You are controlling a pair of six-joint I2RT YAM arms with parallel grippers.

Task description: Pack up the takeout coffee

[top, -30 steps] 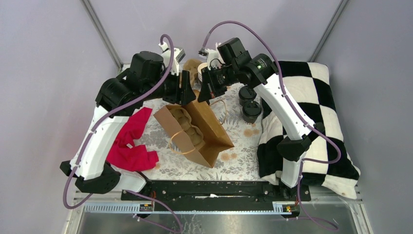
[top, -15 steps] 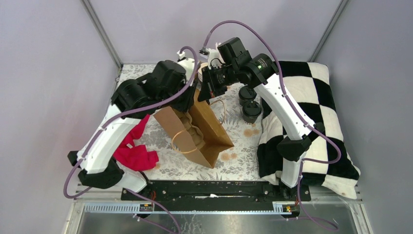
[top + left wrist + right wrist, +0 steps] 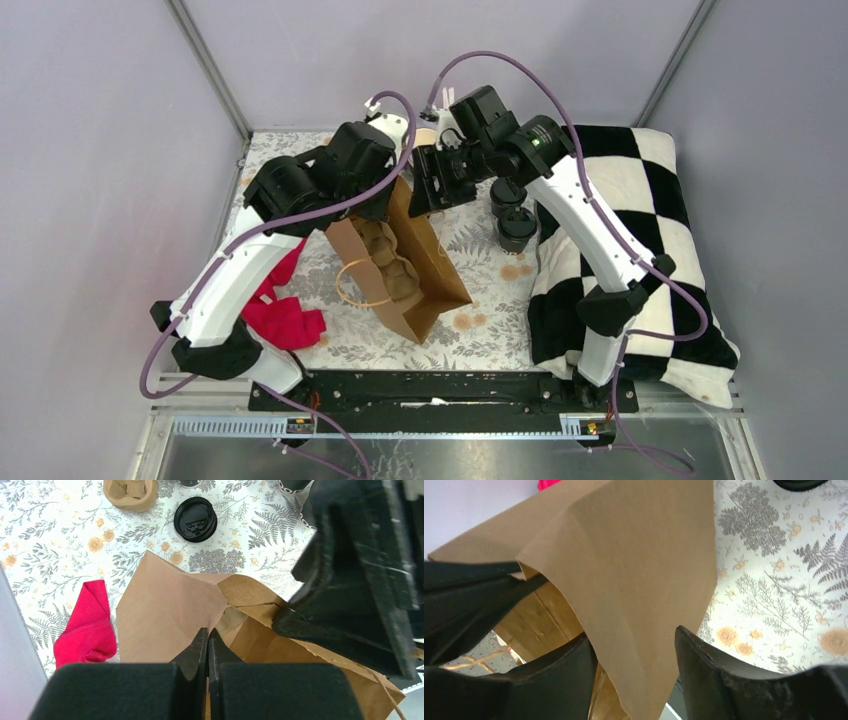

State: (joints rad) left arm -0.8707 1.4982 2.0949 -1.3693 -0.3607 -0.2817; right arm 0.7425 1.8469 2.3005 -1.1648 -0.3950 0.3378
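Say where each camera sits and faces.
Top external: above, behind the bases, looking down; left arm and right arm flank the paper bag.
Left wrist: on the left arm, facing down; left gripper shut on the bag's rim.
Right wrist: on the right arm, facing down; right gripper open astride the bag's wall.
Shared: all see the bag; top and left wrist, red cloth.

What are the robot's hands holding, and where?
The left gripper pinches the paper bag by its top rim. The right gripper is open, its jaws either side of the bag's wall, holding nothing.
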